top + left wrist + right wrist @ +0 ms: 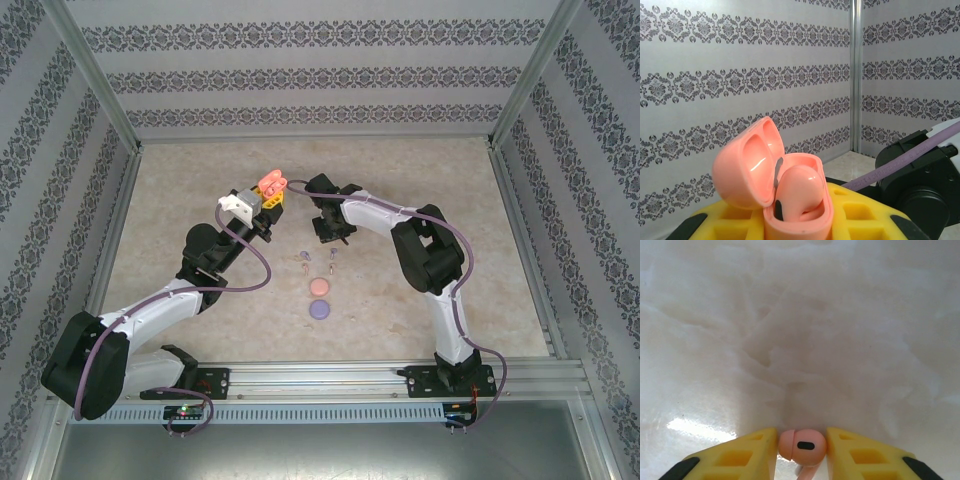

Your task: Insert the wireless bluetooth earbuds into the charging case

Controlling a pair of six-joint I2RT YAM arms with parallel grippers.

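Wireless bluetooth earbuds are split between the two claws and the table. One pale salmon bud (802,446) is pinched between the yellow fingers (735,457) of the right claw (801,442). Both pads press its rounded head, the jaws are narrowed to the bud's width, and its stem points down out of the bottom of the wrist view. Beyond it lies the pale marbled table (800,315); I cannot tell whether the bud touches the surface. From above, the right claw (330,234) hangs low near the table's middle.

The left claw (271,197) is raised and clamped tight on the salmon charging case (271,182). In its wrist view the case (790,220) stands upright between the yellow fingers (860,212). Its lid (747,167) is hinged back to the left, and a second salmon bud (797,192) sits in the open body.

Just beside the right claw, on the side toward the arm bases, four tiny loose buds (303,259) lie apart on the table, too small for their colours to be sure. Nearer the bases lie a coral-pink round case (319,287) and a purple round case (319,309), one just beside the other.
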